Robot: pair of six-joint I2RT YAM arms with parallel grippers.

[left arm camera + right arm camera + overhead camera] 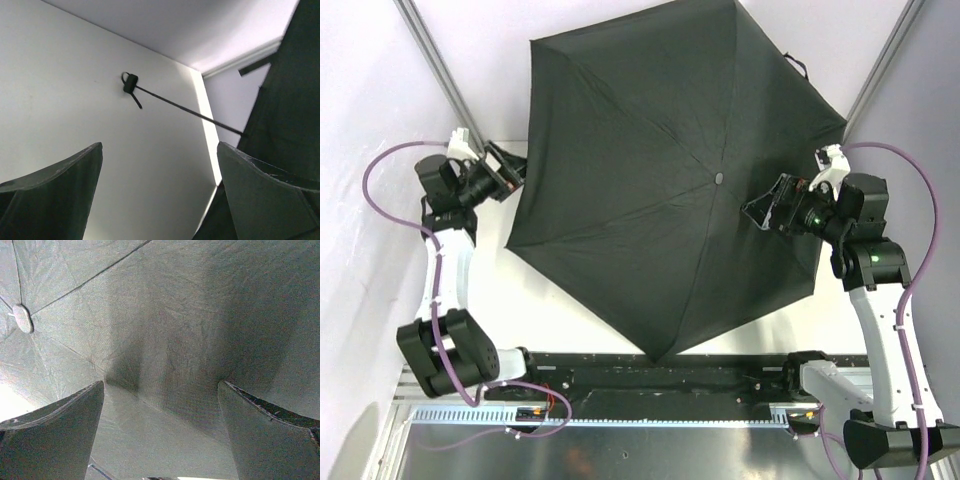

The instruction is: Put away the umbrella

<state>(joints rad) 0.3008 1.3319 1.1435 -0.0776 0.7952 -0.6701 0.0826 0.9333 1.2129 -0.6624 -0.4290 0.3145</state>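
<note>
The black umbrella [660, 150] lies open on the white table, its canopy facing up and its small central cap [719, 179] in the middle. Its thin strap [794, 64] sticks out at the far right edge. My left gripper [515, 170] is open and empty at the canopy's left edge. In the left wrist view [160, 165] the fabric [290, 115] is at the right, with a thin black rod ending in a small loop [131, 82]. My right gripper [760, 212] is open just over the canopy's right side. The right wrist view [160, 400] shows fabric and the cap [22, 318].
Two slanted metal frame posts [430, 60] [885, 60] stand at the back corners. A black rail [670, 375] runs along the near edge between the arm bases. Purple cables [380, 190] loop beside each arm. White walls close in on both sides.
</note>
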